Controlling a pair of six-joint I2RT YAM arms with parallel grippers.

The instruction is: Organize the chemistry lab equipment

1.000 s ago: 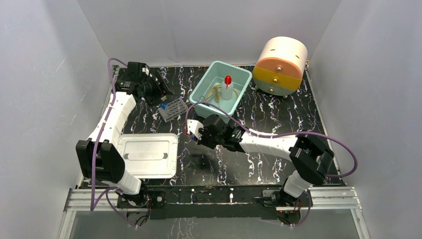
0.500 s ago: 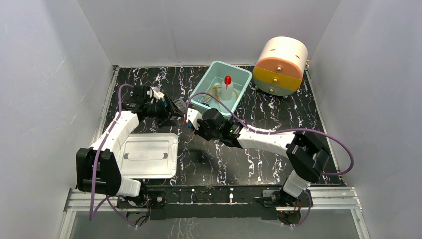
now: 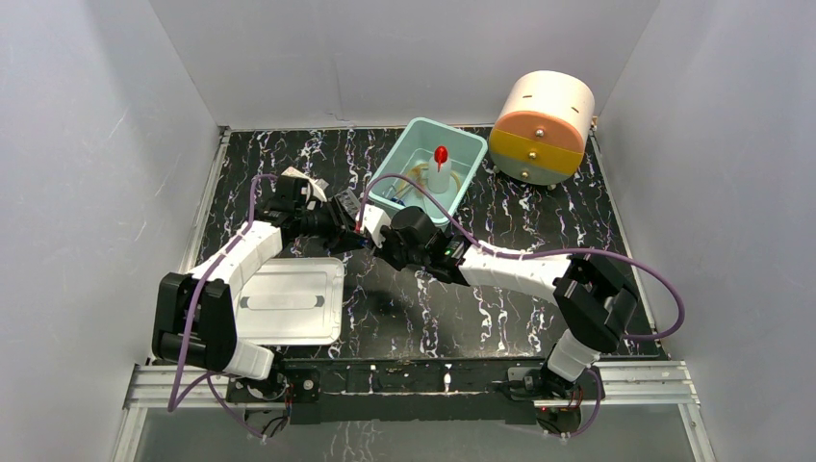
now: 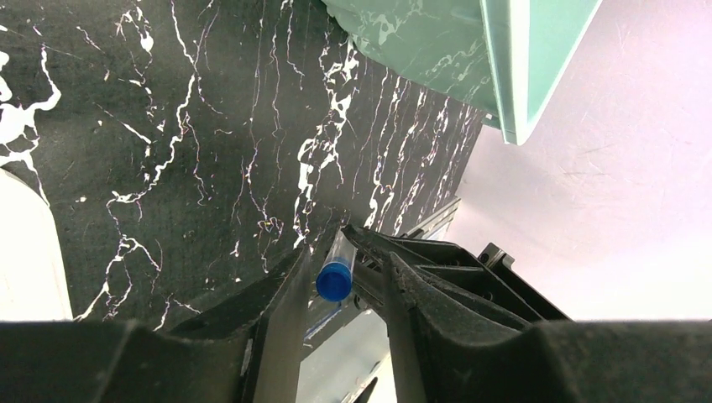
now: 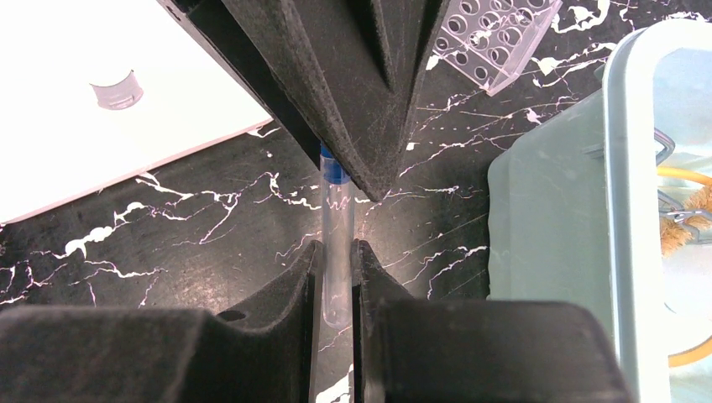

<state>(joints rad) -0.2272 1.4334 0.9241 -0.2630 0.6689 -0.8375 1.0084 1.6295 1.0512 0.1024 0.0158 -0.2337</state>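
Observation:
A thin blue-capped tube [image 5: 336, 218] is held above the black mat between both grippers. My right gripper [image 5: 336, 252] is shut on its clear lower end. My left gripper [image 4: 344, 256] faces it, jaws open, with the tube's blue cap [image 4: 335, 281] between the fingers, close to the left one. In the top view the two grippers meet [image 3: 361, 233] just left of the teal bin [image 3: 469, 144]. The bin holds the red-nozzled wash bottle [image 3: 440, 171] and tan tubing [image 5: 680, 227]. The grey tube rack [image 5: 499, 38] lies behind the left gripper.
A white tray lid [image 3: 289, 300] lies at the front left. A round cream and orange drawer unit [image 3: 541, 127] stands at the back right. White walls close in both sides and the back.
My left arm has swung right from the rack to meet the right gripper, and its jaws now sit around the tube's cap. The right gripper moved up-left earlier, then held still.

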